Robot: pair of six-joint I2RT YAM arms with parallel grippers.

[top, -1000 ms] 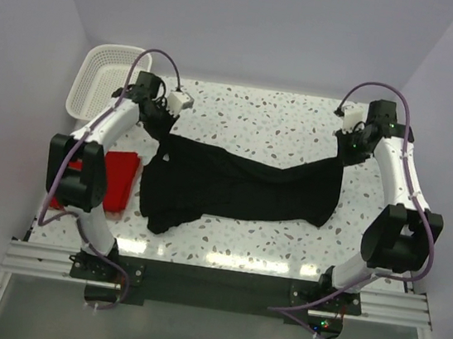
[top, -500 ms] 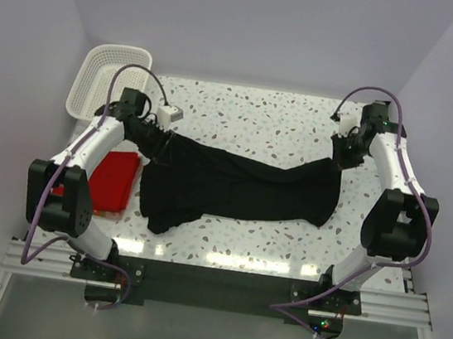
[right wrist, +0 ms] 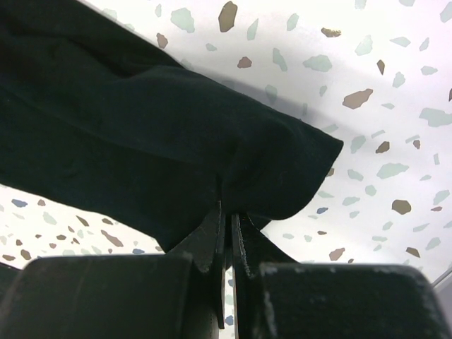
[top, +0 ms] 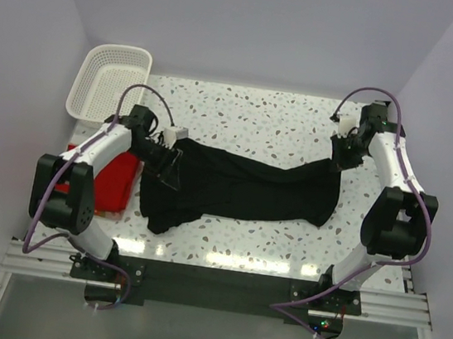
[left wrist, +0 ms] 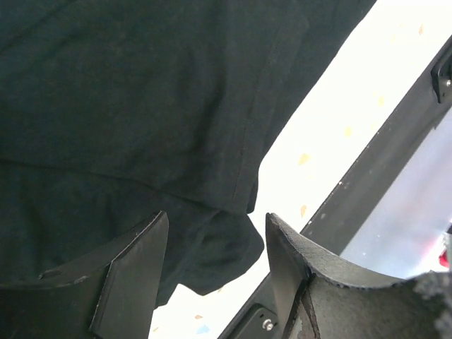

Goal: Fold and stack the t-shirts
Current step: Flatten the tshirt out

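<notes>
Black t-shirt (top: 240,190) lies across the speckled table (top: 266,120), stretched lengthwise left to right. Right gripper (right wrist: 227,215) is pinched on its right end. Left gripper (left wrist: 215,229) is over the left end, jaws apart, gripping nothing.

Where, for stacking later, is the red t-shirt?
In the top view, the red t-shirt lies on the table's left side, just left of the black t-shirt, nearer than the white basket.
</notes>
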